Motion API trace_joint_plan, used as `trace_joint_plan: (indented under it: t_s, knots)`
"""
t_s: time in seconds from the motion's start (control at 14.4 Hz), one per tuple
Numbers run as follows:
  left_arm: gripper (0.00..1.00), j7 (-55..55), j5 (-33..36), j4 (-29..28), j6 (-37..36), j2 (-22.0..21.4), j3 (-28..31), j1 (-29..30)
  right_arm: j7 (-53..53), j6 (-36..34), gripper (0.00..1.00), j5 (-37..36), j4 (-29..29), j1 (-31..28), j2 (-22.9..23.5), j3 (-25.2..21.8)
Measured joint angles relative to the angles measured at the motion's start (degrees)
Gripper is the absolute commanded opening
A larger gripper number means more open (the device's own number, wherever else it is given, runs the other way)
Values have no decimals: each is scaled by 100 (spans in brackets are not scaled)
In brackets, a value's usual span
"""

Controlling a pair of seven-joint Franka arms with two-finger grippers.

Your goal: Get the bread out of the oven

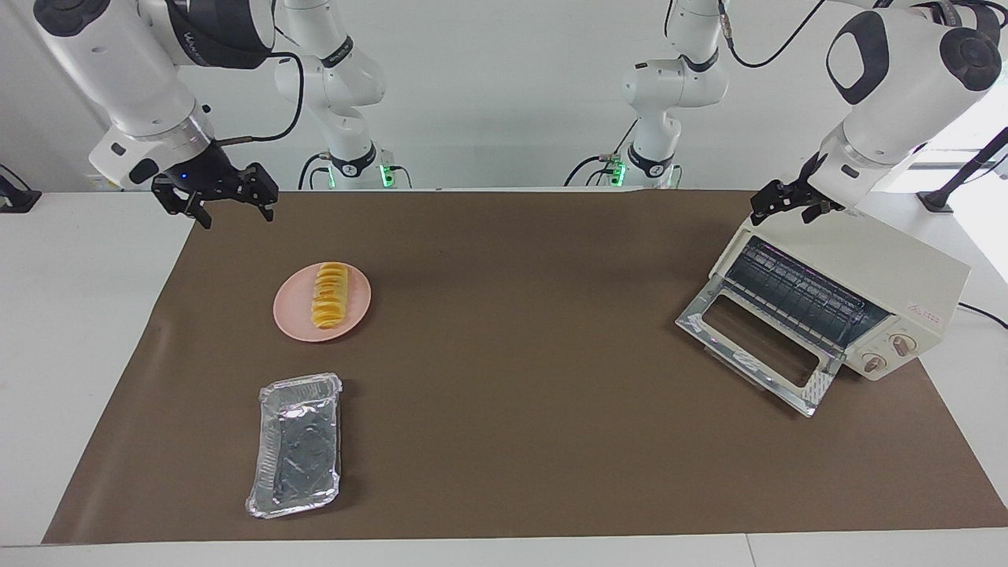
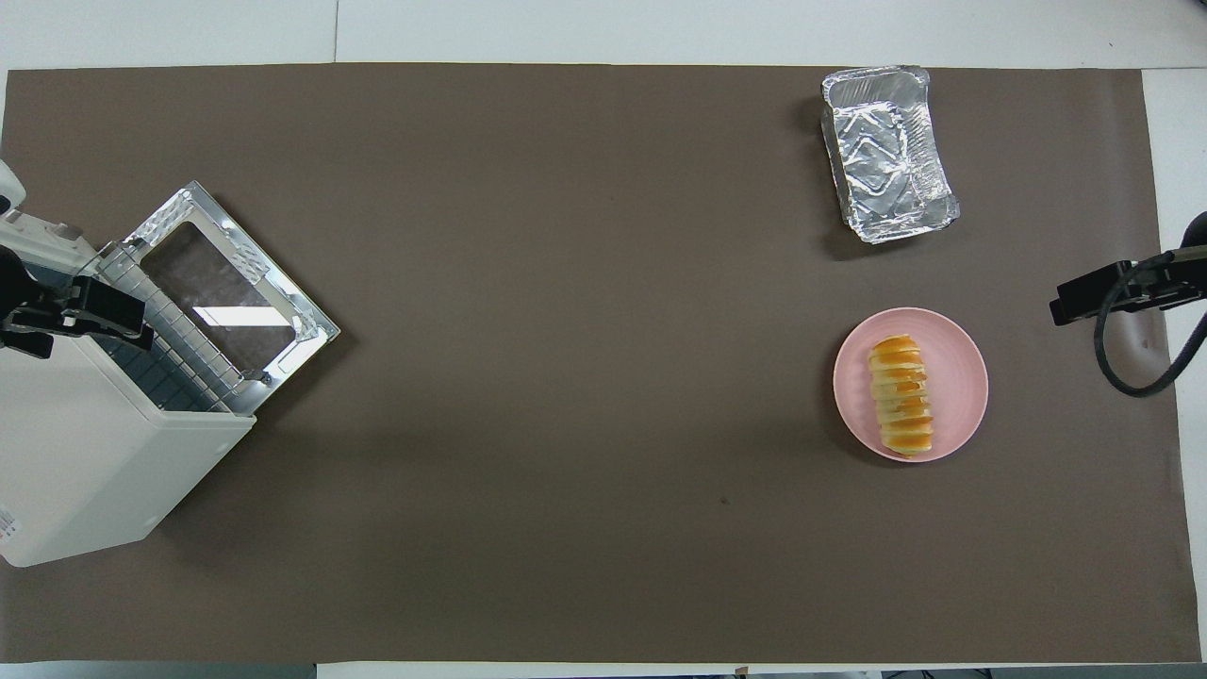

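The bread [image 1: 331, 295] lies on a pink plate [image 1: 290, 311] toward the right arm's end of the table; it also shows in the overhead view [image 2: 902, 396]. The cream-white oven [image 1: 874, 256] stands at the left arm's end with its glass door [image 1: 756, 346] dropped open and its wire rack [image 1: 795, 291] bare. My right gripper [image 1: 235, 214] is open and empty, raised over the mat's edge near the plate. My left gripper [image 1: 783, 214] is open and empty, just above the oven's top corner over the door opening.
A crinkled silver foil tray [image 1: 299, 445] sits empty on the brown mat [image 1: 512, 354], farther from the robots than the plate. In the overhead view the oven [image 2: 94, 453], tray [image 2: 886, 151] and plate [image 2: 957, 377] are seen too.
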Motion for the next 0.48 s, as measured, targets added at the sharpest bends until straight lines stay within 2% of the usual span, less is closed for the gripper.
trace_joint_plan:
  t_s: [0.48]
  knots:
    - [100,0,0,0,0,0,0,0,0,7,100,-33,0,0,0,17]
